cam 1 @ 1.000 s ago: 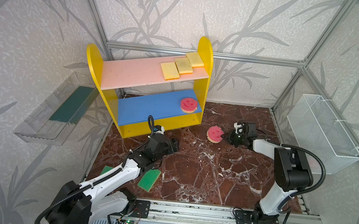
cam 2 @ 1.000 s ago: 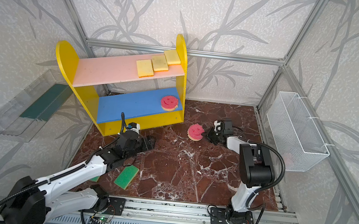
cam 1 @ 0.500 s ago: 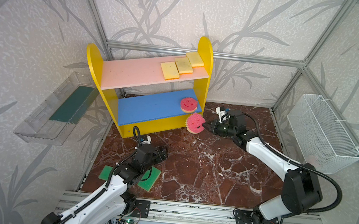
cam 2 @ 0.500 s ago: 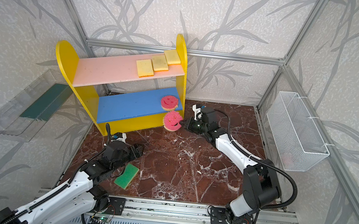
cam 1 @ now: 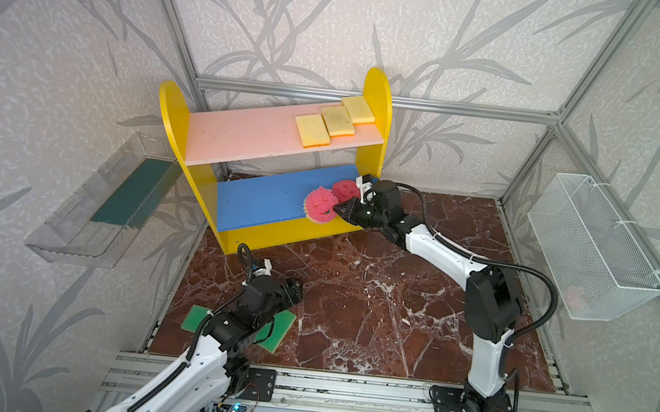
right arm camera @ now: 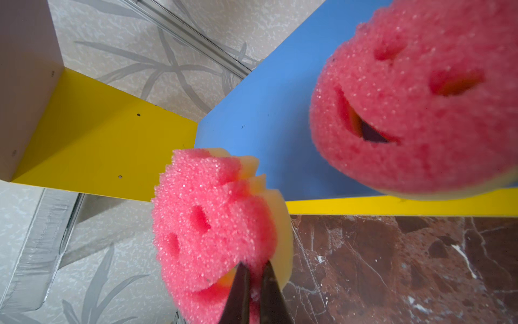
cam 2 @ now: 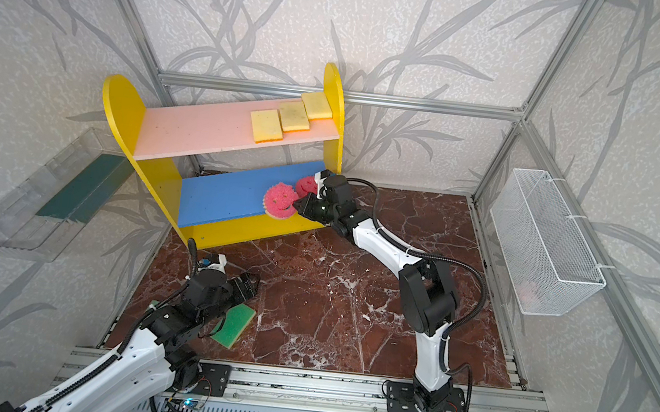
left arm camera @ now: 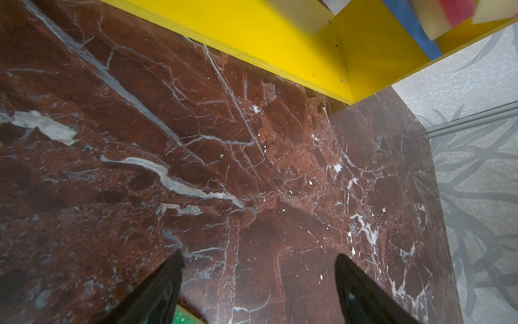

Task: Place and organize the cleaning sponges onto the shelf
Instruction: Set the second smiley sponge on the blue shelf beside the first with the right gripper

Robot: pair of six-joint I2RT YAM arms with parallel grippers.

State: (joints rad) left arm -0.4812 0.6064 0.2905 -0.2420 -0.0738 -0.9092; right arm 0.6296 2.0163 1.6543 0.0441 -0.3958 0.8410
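My right gripper is shut on the rim of a round pink smiley sponge, held on edge at the front of the shelf's blue board. A second pink smiley sponge lies on that board just to its right. Three yellow sponges sit in a row on the pink top board of the shelf. My left gripper hangs open over bare floor. Two green-faced sponges lie on the floor partly under that arm.
A clear tray with a dark green mat hangs on the left wall. A white wire basket hangs on the right wall with something pinkish inside. The red marble floor spreads between both arms.
My right gripper carried the pink sponge left from the floor up to the blue board's front edge. My left arm drew back toward the front, over the green sponges.
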